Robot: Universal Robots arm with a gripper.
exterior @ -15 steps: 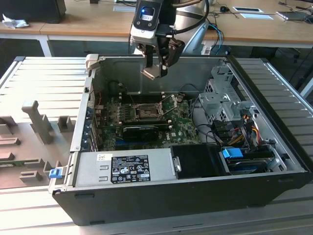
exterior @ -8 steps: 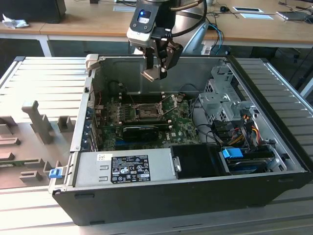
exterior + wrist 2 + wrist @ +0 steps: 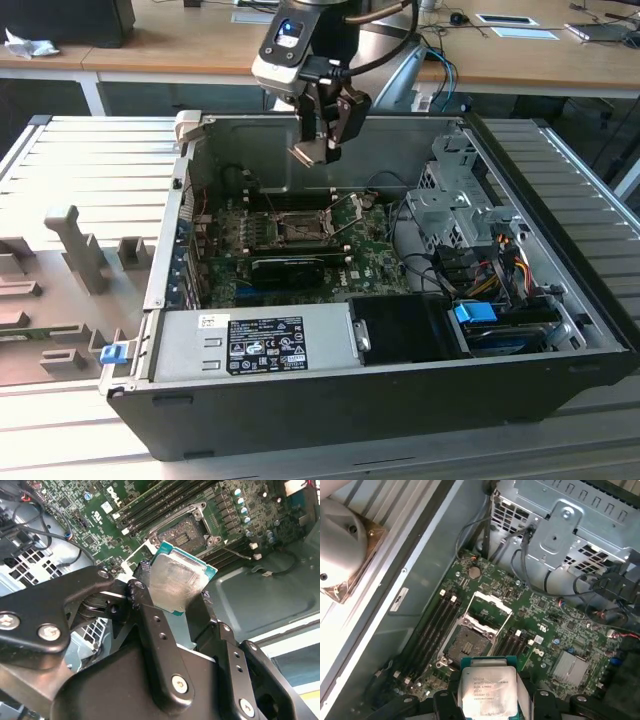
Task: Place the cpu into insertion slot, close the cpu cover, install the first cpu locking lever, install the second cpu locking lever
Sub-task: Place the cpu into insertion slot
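Grey table (image 3: 90, 160) holds an open computer box (image 3: 400, 400). Up close, the gripper (image 3: 172, 596) pinches the cpu (image 3: 177, 582) (silver side showing) high over the bare slot (image 3: 470, 642). Beyond it, the cpu cover (image 3: 492, 603) stands open.

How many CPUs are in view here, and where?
1. The cpu sits clamped in the gripper above the open case. The socket below it is empty, its cpu cover raised. Another could be hidden behind the drive cage.
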